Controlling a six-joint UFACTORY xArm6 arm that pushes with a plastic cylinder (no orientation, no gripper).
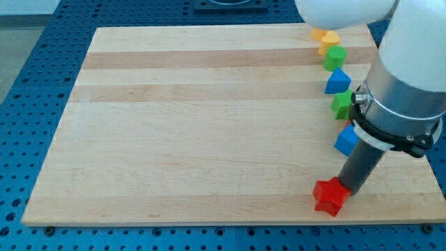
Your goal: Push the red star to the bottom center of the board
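The red star [329, 196] lies near the bottom edge of the wooden board [209, 125], toward the view's right. My tip [348, 190] rests at the star's upper right side, touching or nearly touching it. The dark rod rises from there up to the grey and white arm at the view's right.
Up the board's right side runs a line of blocks: a blue block [346, 141] just above my tip, a green block [342, 104], a blue triangular block [337, 81], a green block [334, 57], an orange block [329, 46] and a yellow block [323, 35]. A blue perforated table surrounds the board.
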